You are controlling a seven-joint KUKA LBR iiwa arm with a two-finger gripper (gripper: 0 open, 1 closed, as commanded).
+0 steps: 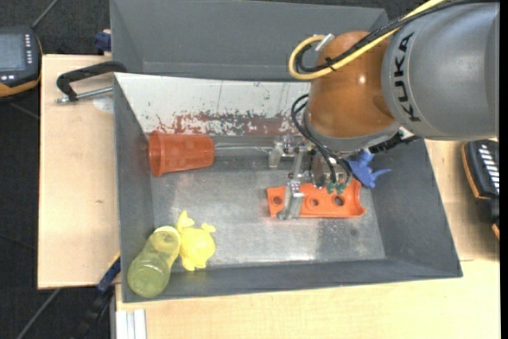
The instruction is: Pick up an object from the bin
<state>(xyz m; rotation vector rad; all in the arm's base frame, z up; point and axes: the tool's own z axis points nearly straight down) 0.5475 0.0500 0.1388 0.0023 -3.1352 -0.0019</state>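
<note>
Looking down into the grey metal bin [238, 194], you find the gripper [302, 190] low over the floor, right of the middle, hanging under the arm's orange wrist cover [349, 91]. Directly beneath it lies a flat orange plate [325, 204] with round holes, stretched left to right on the bin floor. The gripper's metal end comes down at the plate's left part, but you cannot tell whether it touches the plate or only hovers close above it. You also cannot tell how the jaws stand: the wrist and its cables cover them, and nothing shows clearly as being gripped. Just beside the plate's upper right corner, a small blue piece [367, 169] pokes out from under the wrist. Well apart to the left, a red cup [181, 152] lies on its side near the back wall. In the near left corner, a yellow toy [195, 244] rests against a yellow-green bottle [152, 262] lying on its side.
</note>
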